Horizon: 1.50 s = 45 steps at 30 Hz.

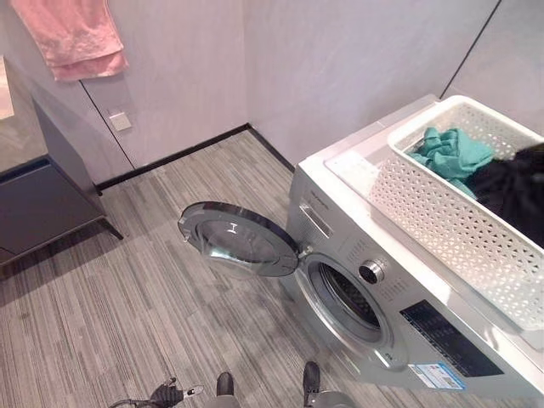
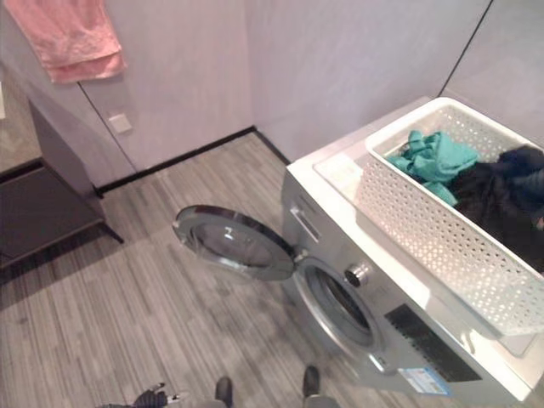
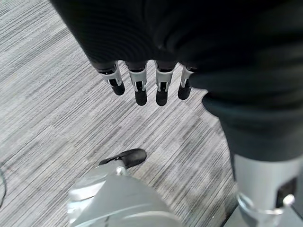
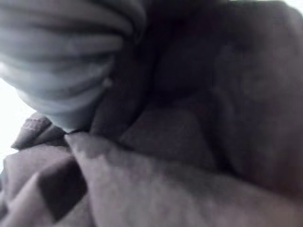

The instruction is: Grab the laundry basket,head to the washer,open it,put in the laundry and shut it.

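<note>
Step in hand, as I read it: loading. Washer [image 1: 408, 314] sits lower right of the eye views, its door [image 1: 238, 240] swung wide open at centre frame, drum mouth [image 1: 348, 297] dark and looking empty. Laundry basket [image 1: 476, 229] is parked on the washer top, right edge of frame.

Left hand [image 3: 142, 87]: fingers straight and relaxed, hanging over bare floor, carrying nothing.

Right hand [image 4: 61, 61]: its wrist view shows the ribbed cover jammed right against dark cloth [image 4: 189, 142]. I can't tell whether it has a grip.

Next move, my call: make sure of a firm pinch on the dark garment, lift it clear of the basket rim, swing down and left to the drum mouth without snagging the door.

Count:
- one washer, one door
- one basket
- laundry in basket: one teal piece [image 1: 450, 157], one dark piece [image 1: 518, 187]; the right eye view hints at a bluish bit on the dark pile, unsure if separate
- one pink towel [image 1: 72, 38] on the wall, upper left
</note>
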Motion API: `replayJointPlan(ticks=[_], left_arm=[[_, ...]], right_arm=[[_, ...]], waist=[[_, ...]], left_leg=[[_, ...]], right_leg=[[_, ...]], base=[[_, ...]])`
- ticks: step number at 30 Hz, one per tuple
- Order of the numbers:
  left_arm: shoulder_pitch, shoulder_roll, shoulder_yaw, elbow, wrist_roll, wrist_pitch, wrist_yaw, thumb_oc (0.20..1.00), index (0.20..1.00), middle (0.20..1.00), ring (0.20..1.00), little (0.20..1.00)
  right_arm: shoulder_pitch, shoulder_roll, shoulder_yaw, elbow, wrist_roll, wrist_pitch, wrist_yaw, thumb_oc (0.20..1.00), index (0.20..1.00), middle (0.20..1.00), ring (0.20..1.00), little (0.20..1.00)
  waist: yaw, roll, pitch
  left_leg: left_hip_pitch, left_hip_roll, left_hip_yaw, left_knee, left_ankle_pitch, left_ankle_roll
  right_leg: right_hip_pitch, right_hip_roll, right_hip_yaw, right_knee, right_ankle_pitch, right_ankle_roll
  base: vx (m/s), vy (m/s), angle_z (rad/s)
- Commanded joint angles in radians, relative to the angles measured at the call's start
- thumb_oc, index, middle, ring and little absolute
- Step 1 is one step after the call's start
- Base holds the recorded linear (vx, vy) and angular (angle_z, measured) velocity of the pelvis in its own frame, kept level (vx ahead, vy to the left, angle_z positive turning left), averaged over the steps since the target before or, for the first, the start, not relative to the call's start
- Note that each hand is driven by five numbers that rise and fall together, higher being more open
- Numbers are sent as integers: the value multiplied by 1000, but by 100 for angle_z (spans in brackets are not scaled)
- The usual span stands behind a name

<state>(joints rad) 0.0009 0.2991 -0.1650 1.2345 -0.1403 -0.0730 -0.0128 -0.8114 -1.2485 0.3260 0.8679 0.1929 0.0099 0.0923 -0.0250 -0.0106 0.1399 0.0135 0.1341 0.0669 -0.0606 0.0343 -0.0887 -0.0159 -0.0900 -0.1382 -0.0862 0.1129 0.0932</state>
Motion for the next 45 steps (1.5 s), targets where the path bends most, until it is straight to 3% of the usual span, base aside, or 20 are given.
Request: replayJointPlan(ticks=[1,7,11,18,20,22,24,27,28,29,30,31,32,33,34,35,36,38,39,45], left_arm=[[-4,45,-12,45,17,-20,26,1000,1000,1000,1000,1000],[-4,50,-26,64,33,-16,40,1000,1000,1000,1000,1000],[-38,61,-51,-3,6,-31,73,1000,1000,1000,1000,1000],[-83,70,-81,-124,10,-51,114,1000,1000,1000,1000,1000],[-91,84,-95,-256,27,-65,113,1000,1000,1000,1000,1000],[-88,87,-95,-260,27,-63,113,1000,1000,1000,1000,1000],[-87,88,-95,-346,17,-72,99,1000,1000,1000,1000,1000],[-53,115,-103,-533,6,-82,33,1000,1000,1000,1000,1000],[-34,134,-93,-584,5,-80,18,1000,1000,1000,1000,1000],[-23,137,-83,-643,-6,-86,-1,1000,1000,1000,1000,1000],[-15,145,-80,-652,-6,-81,-4,1000,1000,1000,1000,1000],[13,163,-55,-730,-8,-84,-29,1000,1000,1000,1000,1000],[24,183,-52,-743,-8,-78,-32,1000,1000,1000,1000,1000],[39,196,-36,-812,-12,-76,-55,1000,1000,1000,1000,1000],[58,235,-36,-863,-21,-65,-77,1000,1000,1000,1000,1000],[72,253,-32,-911,-28,-64,-94,1000,1000,1000,1000,1000],[98,275,-17,-968,-36,-60,-118,1000,1000,1000,1000,1000],[109,294,-8,-1016,-36,-64,-134,1000,1000,1000,1000,1000],[109,294,-8,-1016,-36,-64,-134,1000,1000,1000,1000,1000],[108,281,8,-1005,1,-67,-127,1000,1000,1000,1000,1000]], right_arm=[[-192,-97,-47,-104,118,-85,-169,200,200,200,200,200],[-402,-119,24,-99,140,-104,-258,200,200,200,200,200],[-711,-135,219,23,127,-91,-356,200,200,200,200,200],[-809,-187,281,-24,31,-62,-456,200,200,200,200,200],[-737,-244,212,-169,-89,-31,-514,200,200,200,200,200],[-710,-244,186,-178,-93,-27,-516,200,200,200,200,200],[-649,-269,124,-250,-135,-16,-544,200,200,200,200,200],[-441,-297,-62,-387,-228,7,-562,200,200,200,200,200],[-297,-278,-195,-448,-252,16,-563,200,200,200,200,200],[-239,-265,-235,-495,-275,17,-560,200,200,200,200,200],[-194,-257,-280,-510,-282,22,-559,200,200,200,200,200],[-73,-211,-381,-597,-330,24,-560,200,200,200,200,200],[24,-188,-477,-630,-342,33,-556,200,200,200,200,200],[147,-95,-563,-747,-404,31,-543,200,200,200,200,200],[317,6,-704,-869,-448,43,-514,200,200,200,200,200],[380,84,-735,-944,-478,41,-497,200,200,200,200,200],[453,210,-745,-1057,-527,35,-464,200,200,200,200,200],[512,309,-743,-1125,-543,18,-436,200,200,200,200,200],[512,309,-743,-1125,-543,18,-436,200,200,200,200,200],[700,520,-717,-1310,-534,-42,-314,200,200,200,200,200]], waist=[[12,-82,-56],[16,-94,-90],[16,-105,-123],[-3,-100,-135],[-23,-87,-131],[-21,-90,-131],[-38,-70,-124],[-72,-29,-113],[-81,-26,-111],[-98,-5,-103],[-97,-11,-104],[-120,10,-96],[-114,-8,-98],[-127,8,-86],[-112,-11,-81],[-108,-9,-75],[-108,-3,-72],[-106,0,-70],[-106,0,-70],[-123,-25,-74]], left_leg=[[1,44,14,50,-80,-9],[19,41,10,59,-95,-6],[33,36,3,62,-106,-6],[43,27,2,68,-121,5],[51,9,17,69,-137,22],[52,9,19,69,-137,23],[57,-5,28,69,-146,36],[74,-41,55,53,-159,65],[81,-52,65,46,-163,75],[86,-65,72,41,-166,83],[87,-66,74,40,-166,85],[100,-88,84,30,-174,99],[103,-90,88,27,-174,101],[111,-110,97,24,-181,117],[123,-124,106,19,-187,129],[131,-136,113,16,-190,138],[146,-155,130,10,-197,152],[152,-173,144,3,-197,162],[152,-173,144,3,-197,162],[161,-209,171,-24,-187,179]], right_leg=[[-6,-26,34,113,-155,16],[12,-26,36,125,-164,17],[32,-31,25,131,-169,22],[35,-42,28,141,-163,34],[20,-55,43,153,-149,51],[19,-56,45,153,-148,52],[7,-66,59,158,-135,63],[-20,-95,84,167,-100,89],[-29,-103,95,172,-89,97],[-39,-112,101,177,-76,104],[-40,-112,104,178,-75,106],[-55,-125,118,183,-59,114],[-56,-125,123,185,-58,116],[-71,-136,138,191,-46,121],[-81,-144,156,200,-36,128],[-91,-150,167,204,-24,133],[-104,-160,183,204,-3,143],[-118,-170,189,198,18,147],[-118,-170,189,198,18,147],[-150,-189,190,179,82,159]], base=[[0,0,0],[18,26,1],[12,55,5],[-14,72,1],[-63,174,-1],[-27,68,-5],[-60,144,-29],[-101,247,-27],[-99,223,-28],[-67,162,-20],[-80,217,-27],[-39,136,-40],[-78,250,-55],[-56,205,-42],[-81,270,-38],[-66,246,-49],[-72,204,-74],[-62,117,-99],[-81,91,-81],[-81,46,-16]])
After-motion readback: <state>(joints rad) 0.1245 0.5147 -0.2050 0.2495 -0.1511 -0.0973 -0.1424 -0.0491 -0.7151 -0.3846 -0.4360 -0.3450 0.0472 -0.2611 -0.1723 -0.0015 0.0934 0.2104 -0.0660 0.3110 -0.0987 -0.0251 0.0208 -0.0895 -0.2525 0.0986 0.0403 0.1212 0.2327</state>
